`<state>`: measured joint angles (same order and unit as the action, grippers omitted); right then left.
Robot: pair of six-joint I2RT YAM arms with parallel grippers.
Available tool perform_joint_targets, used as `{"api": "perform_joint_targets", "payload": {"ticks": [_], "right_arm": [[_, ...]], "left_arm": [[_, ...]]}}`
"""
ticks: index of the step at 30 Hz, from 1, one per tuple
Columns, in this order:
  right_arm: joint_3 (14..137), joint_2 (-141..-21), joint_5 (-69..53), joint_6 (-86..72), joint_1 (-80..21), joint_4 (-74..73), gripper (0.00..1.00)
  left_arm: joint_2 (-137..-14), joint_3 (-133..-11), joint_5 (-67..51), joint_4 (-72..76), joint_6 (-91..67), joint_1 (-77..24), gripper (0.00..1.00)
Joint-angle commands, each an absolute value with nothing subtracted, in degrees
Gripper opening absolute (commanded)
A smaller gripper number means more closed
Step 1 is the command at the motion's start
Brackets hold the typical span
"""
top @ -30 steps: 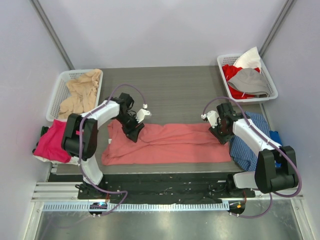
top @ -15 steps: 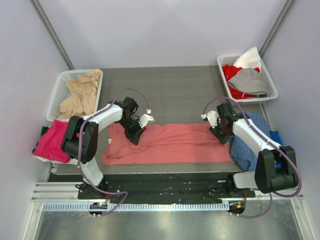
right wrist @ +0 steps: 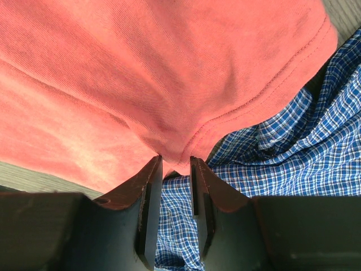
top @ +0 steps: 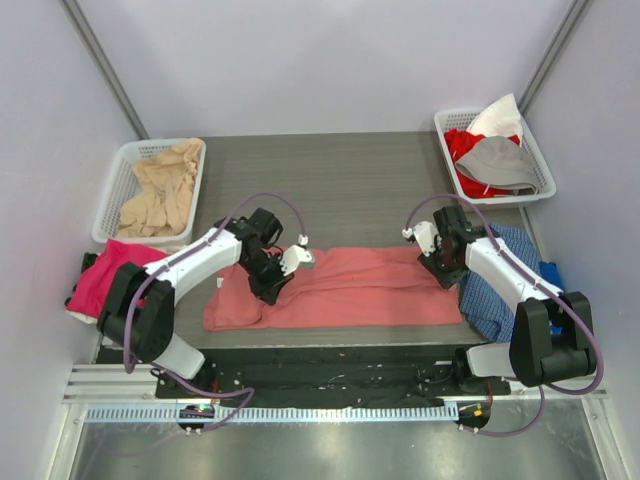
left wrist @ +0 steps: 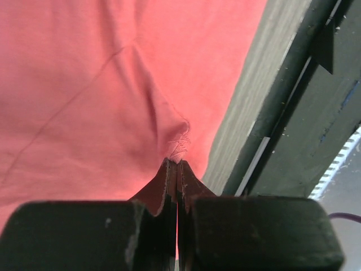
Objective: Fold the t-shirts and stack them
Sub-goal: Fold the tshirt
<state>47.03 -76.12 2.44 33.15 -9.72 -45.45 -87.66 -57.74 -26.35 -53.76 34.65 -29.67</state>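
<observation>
On the salmon-red t-shirt (top: 370,285), left arm (top: 195,262) stretches low, left pincer (top: 268,291) clamped.

Grey wood-grain worktop (top: 350,185). I log one white mesh basket (top: 112,192) at its far-left corner and a second basket (top: 446,132) at the far right. Blue checked cloth (top: 485,312) lies bunched at the worktop's right edge; in the right wrist view it is creased. A black strip (top: 340,362) runs along the near edge, then aluminium rails (top: 110,385) and a white toothed track (top: 330,413).
</observation>
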Motion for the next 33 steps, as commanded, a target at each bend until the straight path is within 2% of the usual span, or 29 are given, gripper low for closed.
{"api": "perform_joint_targets", "payload": {"ticks": [1, 4, 6, 10, 13, 16, 17, 18, 19, 21, 25, 33], "right_arm": [[47.0, -75.0, 2.5, 33.6, -9.8, -44.7, 0.33], [47.1, -75.1, 2.6, 33.7, -9.8, -44.6, 0.33], [47.3, -75.1, 2.5, 33.7, -9.9, -44.7, 0.33], [47.8, -74.4, 2.3, 33.5, -9.9, -45.1, 0.34], [49.1, -73.8, 1.5, 33.3, -9.8, -46.1, 0.39], [51.0, -73.0, 0.7, 33.1, -10.0, -47.5, 0.53], [51.9, -72.2, 0.8, 33.1, -9.9, -48.1, 0.6], [52.3, -71.7, 0.6, 33.0, -10.0, -48.2, 0.63], [52.7, -71.3, -1.2, 32.9, -10.0, -48.3, 0.7], [54.1, -70.4, -2.1, 32.4, -10.4, -48.8, 0.74], [56.4, -71.4, -2.3, 32.1, -11.1, -47.1, 0.81], [56.6, -78.8, -0.4, 31.9, -13.6, -41.0, 0.82]], "left_arm": [[-84.7, -56.3, -26.5, -55.4, 31.9, -33.1, 0.08], [-84.3, -56.0, -26.7, -55.4, 30.9, -36.0, 0.19], [-83.3, -55.7, -27.1, -55.1, 30.2, -37.4, 0.21], [-79.3, -54.8, -26.1, -53.5, 28.8, -37.8, 0.34], [-74.2, -54.1, -22.8, -52.3, 27.6, -37.8, 0.43], [-69.5, -52.4, -15.5, -48.6, 26.2, -37.8, 0.48], [-68.7, -51.9, -13.5, -46.3, 26.1, -37.8, 0.5], [-67.9, -51.2, -11.4, -44.8, 26.0, -37.8, 0.53], [-67.1, -49.9, -6.9, -42.3, 25.8, -37.8, 0.56], [-66.9, -48.3, -2.7, -39.9, 25.8, -37.7, 0.61], [-70.2, -46.0, 5.3, -32.6, 26.5, -36.9, 0.63], [-78.2, -47.5, 4.9, -27.1, 27.0, -29.9, 0.64]]}}
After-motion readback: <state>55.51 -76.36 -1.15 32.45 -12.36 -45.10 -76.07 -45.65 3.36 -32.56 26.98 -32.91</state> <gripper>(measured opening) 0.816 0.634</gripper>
